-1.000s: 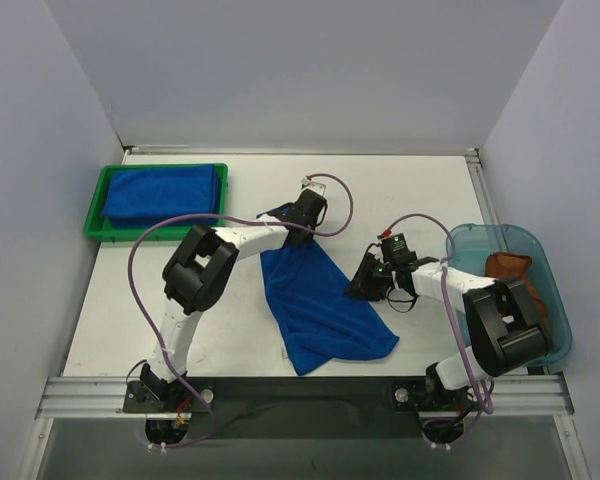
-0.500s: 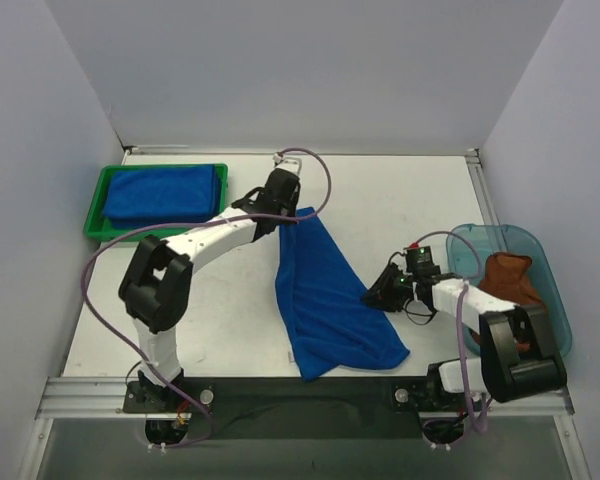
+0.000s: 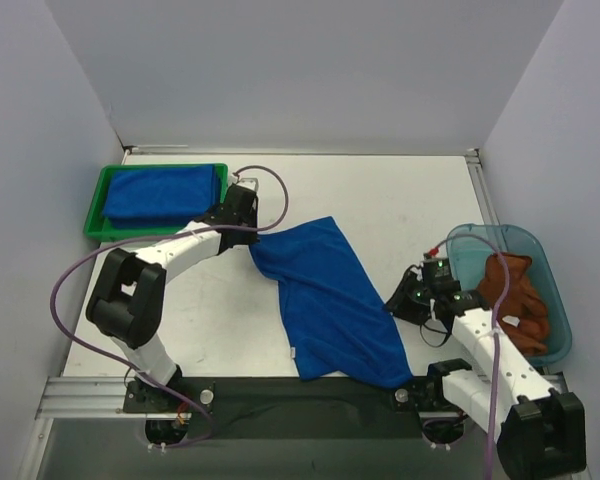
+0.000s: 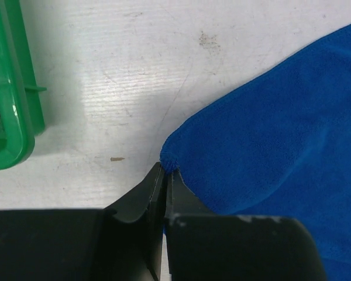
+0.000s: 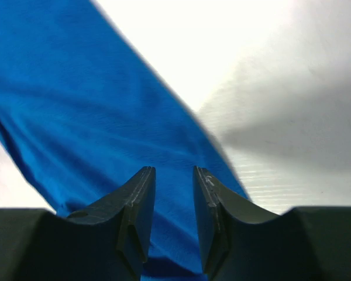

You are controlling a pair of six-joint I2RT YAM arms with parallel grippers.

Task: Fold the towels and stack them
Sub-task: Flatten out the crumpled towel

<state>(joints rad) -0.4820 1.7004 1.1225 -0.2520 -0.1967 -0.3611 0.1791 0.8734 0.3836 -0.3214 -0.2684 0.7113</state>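
A royal blue towel (image 3: 325,295) lies partly spread across the middle of the table, its near end reaching the front edge. My left gripper (image 3: 247,235) is shut on its far-left corner (image 4: 171,161), which is pinched between the fingertips (image 4: 165,168) just above the white tabletop. My right gripper (image 3: 402,300) hovers at the towel's right edge with its jaws a little apart and open; blue cloth (image 5: 93,88) shows below and beyond the gap (image 5: 172,172). Another blue towel (image 3: 162,194) lies folded in the green tray (image 3: 92,228). A rust-brown towel (image 3: 515,290) sits crumpled in the teal bin (image 3: 555,345).
The green tray's rim (image 4: 11,88) is close on the left of my left gripper. The teal bin stands right behind my right arm. White walls close in the table on three sides. A metal rail (image 3: 100,395) runs along the near edge.
My left gripper has shut on the towel's corner and pulled it left toward the tray, spreading the cloth. The right gripper has drawn back to the near right and its jaws have parted slightly.
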